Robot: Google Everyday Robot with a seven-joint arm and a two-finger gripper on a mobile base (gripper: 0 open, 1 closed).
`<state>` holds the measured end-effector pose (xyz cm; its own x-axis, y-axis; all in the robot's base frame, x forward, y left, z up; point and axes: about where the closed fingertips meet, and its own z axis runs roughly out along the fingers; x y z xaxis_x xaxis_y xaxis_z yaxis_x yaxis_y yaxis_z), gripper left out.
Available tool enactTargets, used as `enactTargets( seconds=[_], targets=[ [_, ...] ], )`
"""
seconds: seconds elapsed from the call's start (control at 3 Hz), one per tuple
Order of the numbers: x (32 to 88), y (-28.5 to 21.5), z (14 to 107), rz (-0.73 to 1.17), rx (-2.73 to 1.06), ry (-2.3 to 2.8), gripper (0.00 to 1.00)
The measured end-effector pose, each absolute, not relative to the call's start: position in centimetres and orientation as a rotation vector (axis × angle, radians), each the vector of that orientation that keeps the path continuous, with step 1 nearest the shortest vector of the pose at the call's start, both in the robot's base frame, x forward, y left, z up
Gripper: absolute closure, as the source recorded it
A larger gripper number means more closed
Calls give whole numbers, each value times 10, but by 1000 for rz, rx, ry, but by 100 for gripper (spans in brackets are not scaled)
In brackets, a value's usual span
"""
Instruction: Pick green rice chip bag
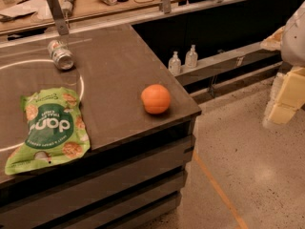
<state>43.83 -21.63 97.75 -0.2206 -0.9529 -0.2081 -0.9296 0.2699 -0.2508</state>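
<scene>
A: Nearest thing?

B: The green rice chip bag (49, 128). It lies flat on the front left of the dark table (119, 70), printed side up, with its lettering upside down from this view. Its near end reaches the table's front edge. Nothing lies on top of it.

A: And the gripper?

B: The gripper (286, 97) is at the far right edge of the view, over the floor (248, 147). It is off the table and well apart from the bag. Only pale blocky parts of it show, but it is open. It touches nothing on the table.

A: What lies between them?

B: An orange (156, 98). It sits near the table's right front corner, to the right of the bag and apart from it. It is roughly on the line from the gripper to the bag.

A: Farther back?

B: A can (60, 54) lies on its side toward the back left of the table, beyond the bag and apart from it. A curved white line (28, 63) on the tabletop runs between the can and the bag, and the bag's upper part lies over it.

A: On the floor?

B: An orange stripe (217, 187) runs along it, right of the table.

A: Behind the table?

B: Two clear bottles (183, 60) stand side by side on a low ledge (224, 61). Farthest off, a wooden table (90, 4) holds small clutter too unclear to name. A metal bracket (57, 13) leans at its near edge.
</scene>
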Motion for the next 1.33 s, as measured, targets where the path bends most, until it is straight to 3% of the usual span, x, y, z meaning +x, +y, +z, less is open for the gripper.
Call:
enactTargets(
  seconds=[0.67, 1.33],
  targets=[
    [442, -212, 980, -107, -1737, 2212, 0],
    [507, -107, 996, -179, -2068, 1926, 0]
  ],
)
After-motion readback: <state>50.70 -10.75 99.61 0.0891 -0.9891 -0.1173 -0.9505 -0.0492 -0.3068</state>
